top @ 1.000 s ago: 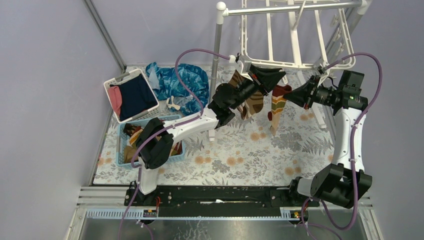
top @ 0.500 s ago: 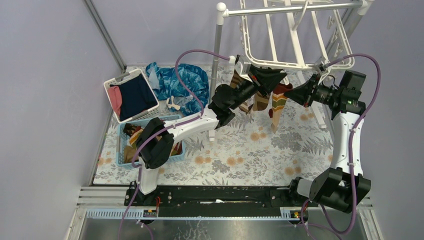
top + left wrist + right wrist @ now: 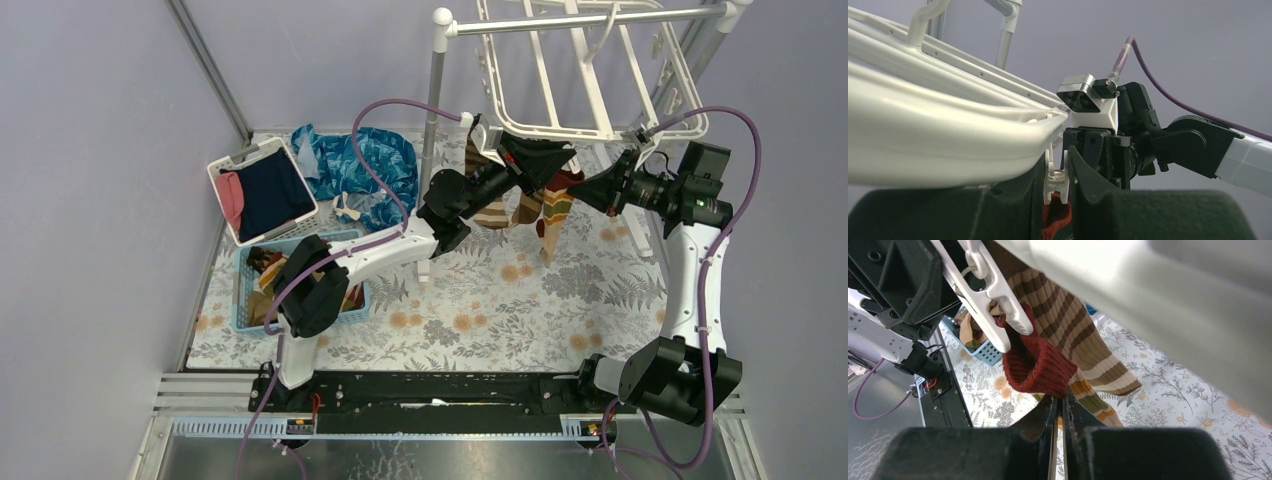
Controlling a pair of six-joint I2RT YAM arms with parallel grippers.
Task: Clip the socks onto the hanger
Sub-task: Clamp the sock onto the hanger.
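White plastic clip [image 3: 1056, 181] of the hanger [image 3: 948, 135], pinched between the fingers of the left gripper [image 3: 1056, 165]. Right gripper [image 3: 1060, 402] is clenched on the red-cuffed sock [image 3: 1035, 365], whose cuff touches the clip's lower end. A brown-striped sock [image 3: 1068, 320] hangs just behind. Overhead, hanger and both socks lie at 1 o'clock of the floral table [image 3: 480, 310]; blue basket [image 3: 241, 290] at 9 o'clock.

Table [image 3: 480, 300], floral-print cover. Far-left corner: white basket [image 3: 250, 152], blue patterned cloth [image 3: 375, 165] just beside. Blue basket [image 3: 241, 295] nearer, beside white basket. Grey pole [image 3: 432, 110] upright mid-table.
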